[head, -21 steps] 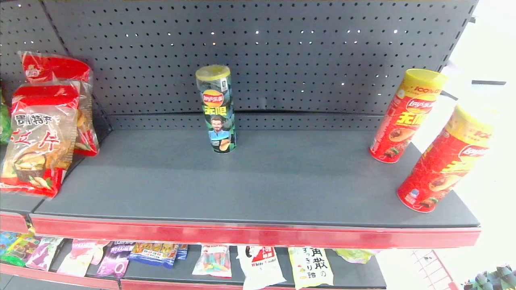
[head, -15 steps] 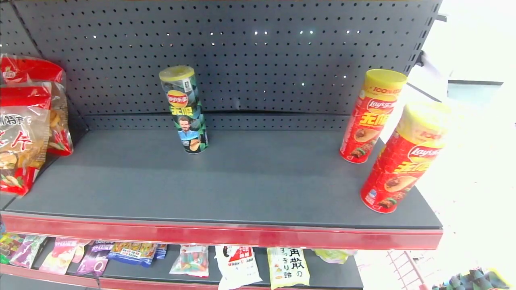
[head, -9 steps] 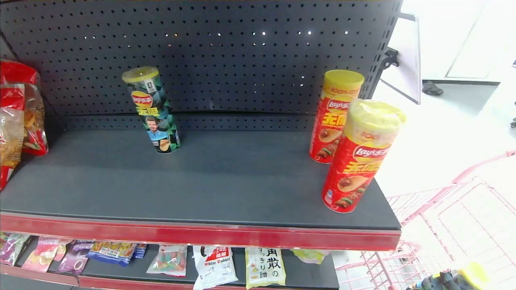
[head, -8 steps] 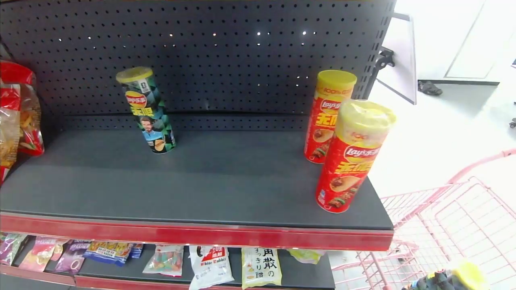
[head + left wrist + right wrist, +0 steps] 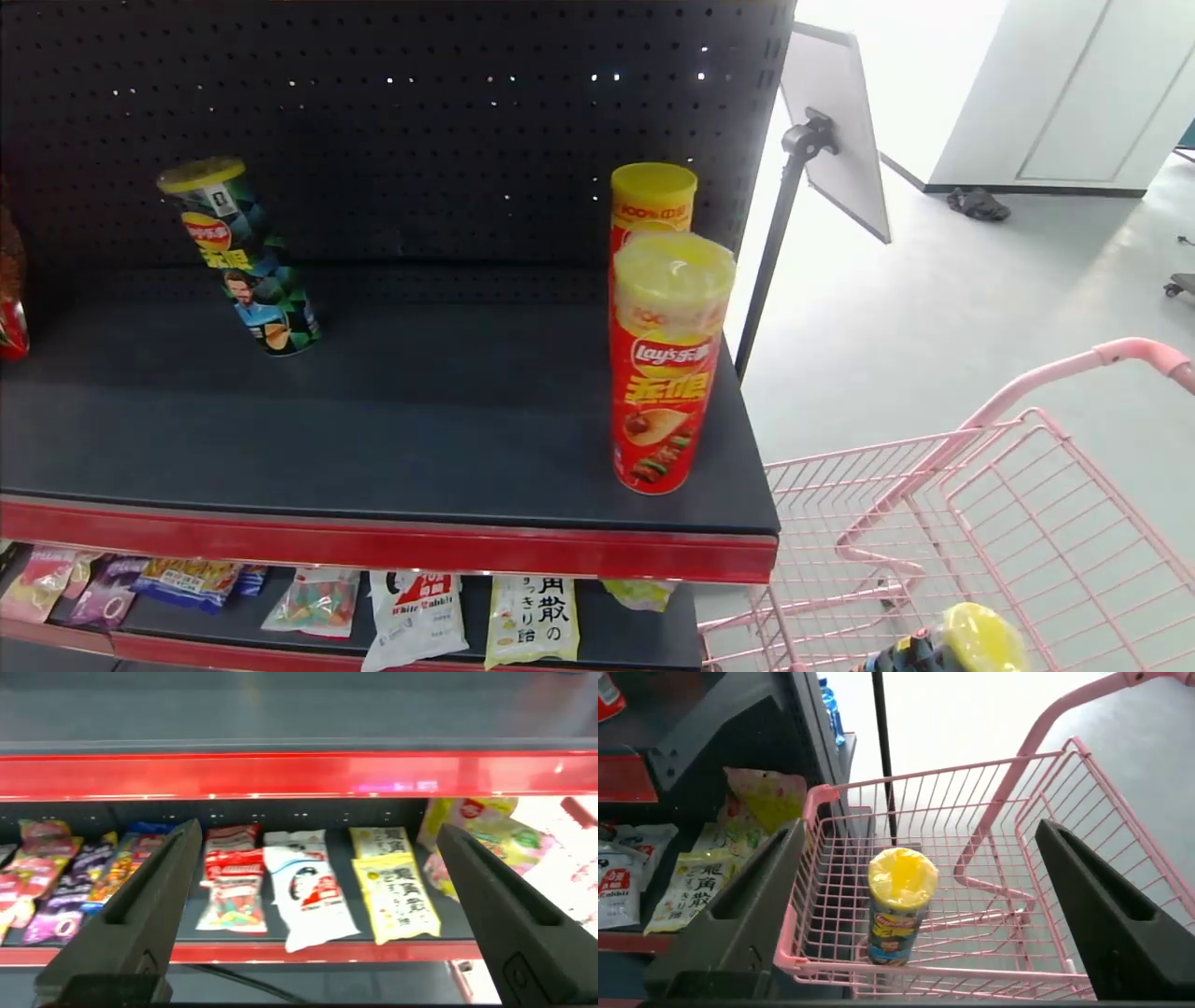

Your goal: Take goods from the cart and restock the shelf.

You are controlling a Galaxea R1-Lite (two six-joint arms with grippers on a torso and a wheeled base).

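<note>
Camera rightward; rear can (image 5: 653, 194) half-hidden

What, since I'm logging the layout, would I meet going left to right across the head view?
Green chip can → front red chip can → sign panel on its pole → pink cart. The rear red can is overlapped by the front one, so it is omitted.

The head camera swings right, so the shelf (image 5: 373, 439) slides toward the view's left edge while the pink cart (image 5: 1120, 351) and its yellow-lidded can (image 5: 976, 640) come into view.
</note>
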